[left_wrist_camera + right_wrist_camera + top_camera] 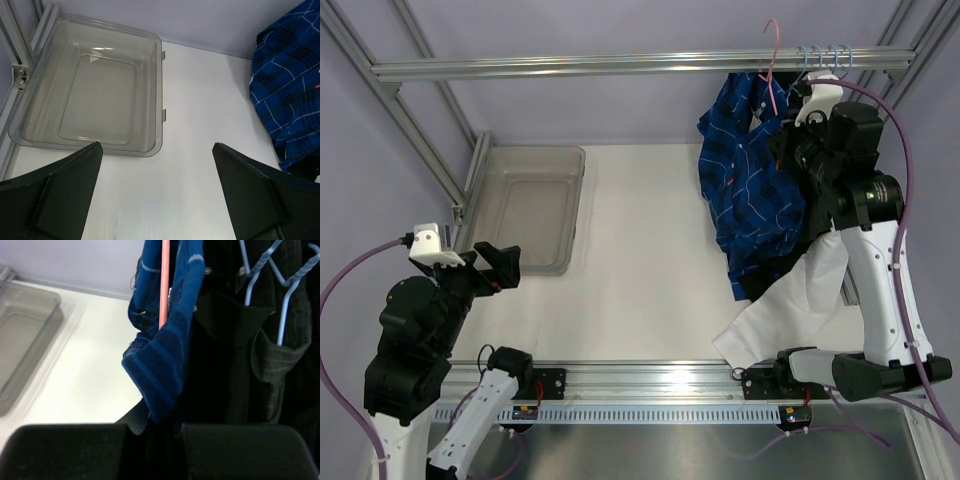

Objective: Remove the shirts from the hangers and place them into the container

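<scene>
My right gripper (pixel 165 440) is pinched on the blue plaid shirt (pixel 750 180), up by its pink hanger (pixel 163 285) lifted off the rail (pixel 620 66), to tug it free (left gripper (pixel 157 150) hangs wide open near the empty container (pixel 525 205)).

No text, number or brand can be read anywhere. The blue shirt (pixel 287 85) has a tiny red mark (pixel 317 86) left of its middle, too small to read.

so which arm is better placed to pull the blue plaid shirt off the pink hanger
Right. The right gripper is at the rail, pinching the royal blue plaid shirt beside the pink wire hanger. The left gripper hangs open by the grey plastic bin.
</scene>
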You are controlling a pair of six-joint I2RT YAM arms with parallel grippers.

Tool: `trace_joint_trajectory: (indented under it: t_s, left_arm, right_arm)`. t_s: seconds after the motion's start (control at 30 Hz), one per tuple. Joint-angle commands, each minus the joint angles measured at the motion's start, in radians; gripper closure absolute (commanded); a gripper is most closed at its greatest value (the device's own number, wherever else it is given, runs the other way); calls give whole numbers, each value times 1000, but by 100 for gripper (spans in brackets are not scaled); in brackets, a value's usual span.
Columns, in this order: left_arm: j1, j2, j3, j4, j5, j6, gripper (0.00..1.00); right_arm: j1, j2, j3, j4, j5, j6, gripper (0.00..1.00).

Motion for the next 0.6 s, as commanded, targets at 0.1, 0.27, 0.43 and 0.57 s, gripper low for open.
trace_joint_trajectory:
  t_s: [0.1, 0.27, 0.43, 0.57]
  left_arm:
    - [-10, 90, 70, 73, 94, -22, 1]
    - [-12, 233, 153, 145, 246, -80, 1]
    - [-21, 378, 260, 249, 430, -184, 1]
    - [-102, 486, 331, 402, 411, -230, 1]
  right_arm:
    - [7, -144, -89, -25, -249, -29, 100]
    - [71, -244, -266, -23, -424, -18, 100]
    - [131, -299, -317, -20, -510, 2, 100]
    - [191, -296, -330, 3, -523, 26, 100]
